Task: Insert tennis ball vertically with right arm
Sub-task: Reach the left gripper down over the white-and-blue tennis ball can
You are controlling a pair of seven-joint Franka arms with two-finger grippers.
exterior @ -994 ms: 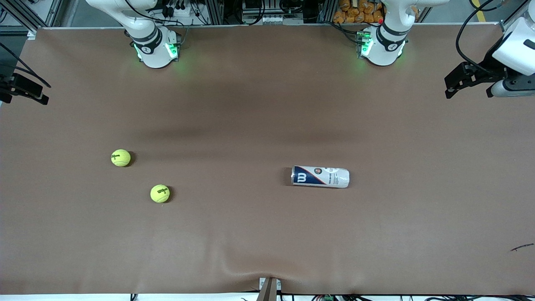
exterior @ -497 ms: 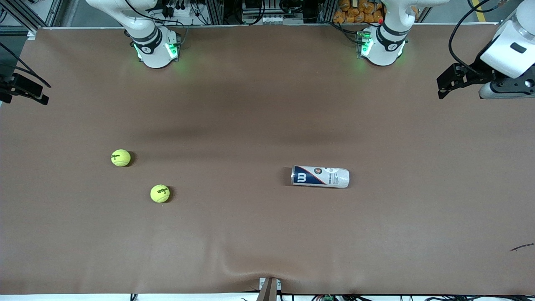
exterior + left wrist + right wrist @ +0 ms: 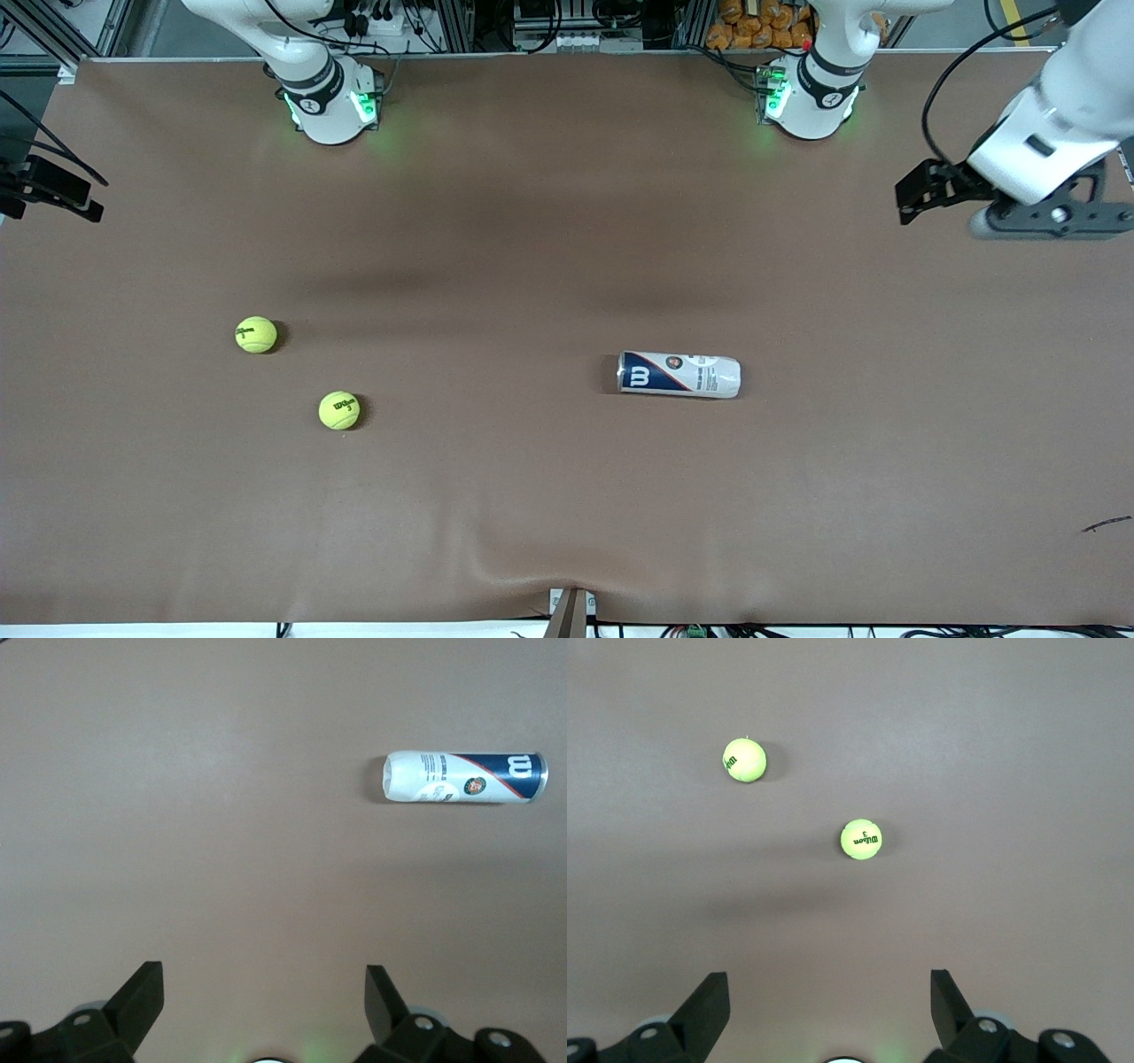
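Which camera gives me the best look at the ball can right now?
The left wrist view: the can lies on its side, label readable, unobstructed. The front view shows it smaller, lying mid-table. The right wrist view misses it entirely.

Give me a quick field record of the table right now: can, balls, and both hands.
can: tennis ball can lying on its side, toward the left arm's end
ball one: tennis ball, nearer the front camera
ball two: second tennis ball, farther from it, apart from the first
left hand: left hand open, empty, over bare table at its end
right hand: right hand open, empty, off to the side of the balls
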